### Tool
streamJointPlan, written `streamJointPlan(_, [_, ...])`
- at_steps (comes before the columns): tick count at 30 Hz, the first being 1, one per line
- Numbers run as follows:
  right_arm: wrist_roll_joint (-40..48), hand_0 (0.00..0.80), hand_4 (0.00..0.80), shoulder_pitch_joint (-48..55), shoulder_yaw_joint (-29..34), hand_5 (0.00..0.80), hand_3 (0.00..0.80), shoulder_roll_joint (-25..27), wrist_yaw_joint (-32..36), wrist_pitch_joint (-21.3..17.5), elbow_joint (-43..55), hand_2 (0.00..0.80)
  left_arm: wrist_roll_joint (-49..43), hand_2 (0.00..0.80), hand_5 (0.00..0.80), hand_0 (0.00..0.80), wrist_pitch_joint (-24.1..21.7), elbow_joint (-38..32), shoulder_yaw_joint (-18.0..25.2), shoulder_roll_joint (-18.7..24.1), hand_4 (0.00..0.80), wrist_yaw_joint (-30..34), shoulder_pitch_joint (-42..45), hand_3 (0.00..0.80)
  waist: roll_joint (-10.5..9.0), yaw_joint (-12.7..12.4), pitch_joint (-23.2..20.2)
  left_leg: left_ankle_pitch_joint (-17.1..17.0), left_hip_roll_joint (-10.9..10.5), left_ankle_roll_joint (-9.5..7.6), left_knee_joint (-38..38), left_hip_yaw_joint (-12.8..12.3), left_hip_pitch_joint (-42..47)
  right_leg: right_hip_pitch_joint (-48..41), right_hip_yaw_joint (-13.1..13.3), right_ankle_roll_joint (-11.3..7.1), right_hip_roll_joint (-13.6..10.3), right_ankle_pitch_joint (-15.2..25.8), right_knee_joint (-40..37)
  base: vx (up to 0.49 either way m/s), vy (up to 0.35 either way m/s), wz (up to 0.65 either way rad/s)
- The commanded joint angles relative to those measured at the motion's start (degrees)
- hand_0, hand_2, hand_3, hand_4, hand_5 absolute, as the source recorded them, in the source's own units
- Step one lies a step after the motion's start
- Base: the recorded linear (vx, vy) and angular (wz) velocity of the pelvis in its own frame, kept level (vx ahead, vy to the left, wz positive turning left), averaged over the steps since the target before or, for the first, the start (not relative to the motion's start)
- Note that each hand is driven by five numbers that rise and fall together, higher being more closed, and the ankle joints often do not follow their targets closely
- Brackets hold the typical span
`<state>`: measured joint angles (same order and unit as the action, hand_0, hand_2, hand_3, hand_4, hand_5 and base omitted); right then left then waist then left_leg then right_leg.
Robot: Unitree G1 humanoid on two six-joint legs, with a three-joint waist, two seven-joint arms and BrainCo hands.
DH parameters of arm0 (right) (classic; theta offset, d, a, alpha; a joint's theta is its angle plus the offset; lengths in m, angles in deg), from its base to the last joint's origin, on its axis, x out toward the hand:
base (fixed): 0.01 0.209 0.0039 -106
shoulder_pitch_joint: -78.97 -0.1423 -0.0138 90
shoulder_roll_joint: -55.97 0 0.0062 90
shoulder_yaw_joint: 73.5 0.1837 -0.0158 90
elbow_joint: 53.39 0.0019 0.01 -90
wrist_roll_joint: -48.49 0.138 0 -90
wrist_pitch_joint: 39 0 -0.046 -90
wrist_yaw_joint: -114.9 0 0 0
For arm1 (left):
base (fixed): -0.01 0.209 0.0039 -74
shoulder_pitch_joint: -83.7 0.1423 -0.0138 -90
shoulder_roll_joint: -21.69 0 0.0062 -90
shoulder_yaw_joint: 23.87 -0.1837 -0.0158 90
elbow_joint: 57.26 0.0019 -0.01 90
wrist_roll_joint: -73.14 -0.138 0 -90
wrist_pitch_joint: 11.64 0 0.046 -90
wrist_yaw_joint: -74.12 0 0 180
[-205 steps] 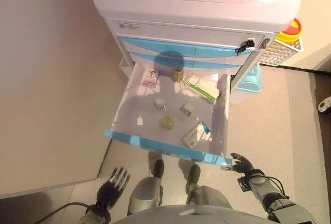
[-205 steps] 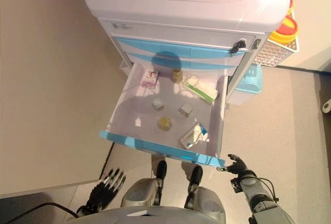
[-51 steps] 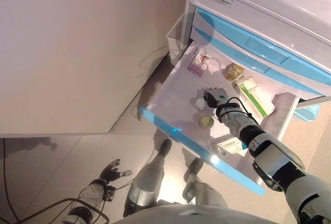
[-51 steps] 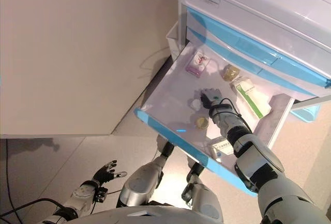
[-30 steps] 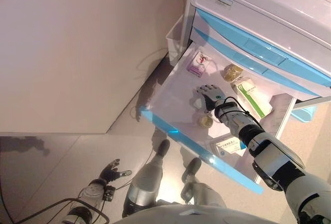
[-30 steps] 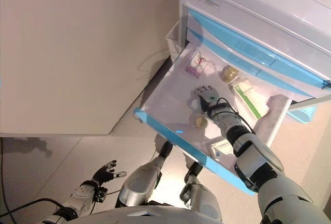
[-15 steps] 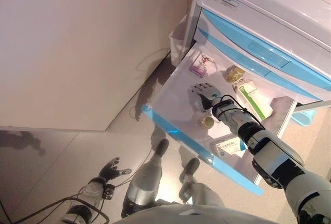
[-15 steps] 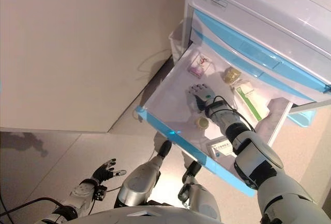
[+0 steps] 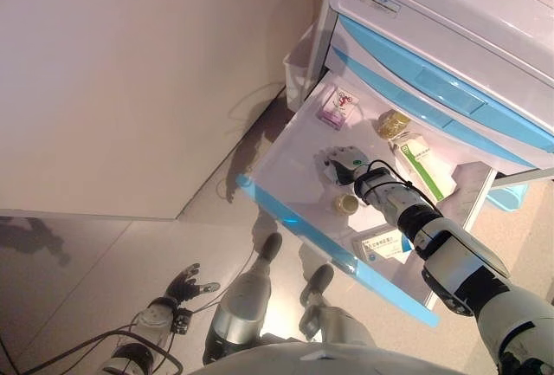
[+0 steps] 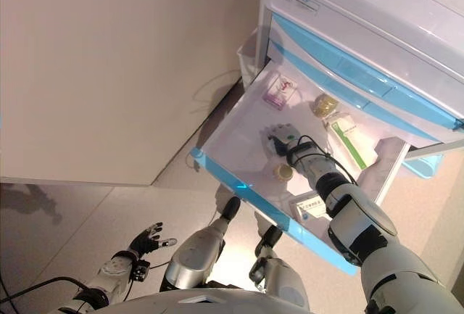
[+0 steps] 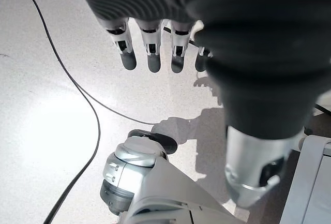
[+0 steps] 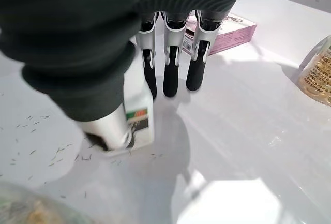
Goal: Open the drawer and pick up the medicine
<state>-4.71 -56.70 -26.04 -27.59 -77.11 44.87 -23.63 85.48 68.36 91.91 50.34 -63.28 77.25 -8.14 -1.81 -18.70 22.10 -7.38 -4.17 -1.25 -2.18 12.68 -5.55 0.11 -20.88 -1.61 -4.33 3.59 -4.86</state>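
Right wrist view puts your right hand [image 12: 129, 79] over a small white box [image 12: 138, 111] on the drawer [image 9: 286, 154] floor: thumb against one side, fingers [image 12: 170, 76] hanging down past the far side, curling in around it. It reads as a closing pinch on the box, but you can't see whether the fingertips actually touch the far face, since the thumb and cover block it.

Risks from here:
- Box is small and light on a smooth floor. If the thumb pushes before the fingers seat, it slides or tips instead of being caught.
- Grip looks to sit high on the box, so it may squirt out when you lift.
- Round jar [image 9: 346, 204] sits just beside the wrist, so a sideways drift could knock it.
- Pink box [image 9: 334, 106] lies near the fingertips, further back.

Other medicine in the drawer: amber bottle [image 9: 393, 123], green-striped box [image 9: 421, 159], flat box [image 9: 381, 243] near the blue front.

Left hand [image 9: 183, 286] hangs low by the floor, fingers relaxed and spread, holding nothing.

Hard to make out: the head views show the white box almost fully covered by the hand, and box labels are too small to read.
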Motion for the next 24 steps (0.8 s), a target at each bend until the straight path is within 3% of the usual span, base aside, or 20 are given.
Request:
streamJointPlan(1, [-0.7,0.800,0.800,-1.5,-2.4,0.800,0.800,1.0,-1.0,-0.4,2.0,0.800,0.0,0.000,0.000,0.000,0.3,0.2,-0.7,1.7,0.000,0.1,0.7,0.000,0.15,-0.8,-1.8,6.0,-2.7,-1.90,-0.8,-0.7,-0.5,2.8,1.3,-4.92,-2.4,-3.4,8.9,0.000,0.000,0.00])
streamJointPlan(17, [2.8,0.800,0.800,-0.4,-0.8,0.800,0.800,1.9,-0.6,0.8,6.6,0.800,-0.9,0.000,0.000,0.000,1.0,0.1,0.4,2.0,0.000,0.2,1.4,0.000,-0.84,0.0,-2.9,6.4,-2.3,-1.86,-1.0,-1.3,0.5,2.0,1.7,-4.99,-2.1,-3.1,8.2,-0.001,-0.002,0.00])
streamJointPlan(20, [5.6,0.800,0.800,0.7,-0.5,0.800,0.800,4.5,8.6,2.4,17.3,0.800,-1.7,0.000,0.000,0.000,2.3,-0.4,2.5,2.6,0.000,0.1,2.1,0.000,-2.31,1.3,-3.4,6.9,-1.8,-1.87,-1.0,-2.2,1.2,1.7,2.7,-5.18,-1.7,-2.8,8.0,-0.028,-0.053,-0.10])
streamJointPlan(22, [10.3,0.800,0.800,2.7,-0.3,0.800,0.800,8.3,20.0,4.9,29.9,0.800,-1.7,0.000,0.000,0.000,3.3,-0.5,4.4,3.2,0.000,0.0,2.7,0.000,-3.50,3.1,-3.9,7.3,-1.3,-1.88,-1.0,-3.2,2.0,1.4,3.8,-5.13,-1.4,-2.7,8.0,-0.024,-0.031,-0.23])
streamJointPlan(24, [15.3,0.800,0.800,4.8,0.4,0.800,0.800,13.0,29.4,5.0,40.2,0.800,-1.2,0.000,0.000,0.000,4.1,0.0,5.9,3.5,0.000,-0.3,3.1,0.000,-4.43,4.8,-4.7,7.7,-0.8,-1.90,-1.1,-4.4,3.1,1.1,5.1,-5.00,-1.1,-2.5,7.9,-0.006,-0.006,-0.27])
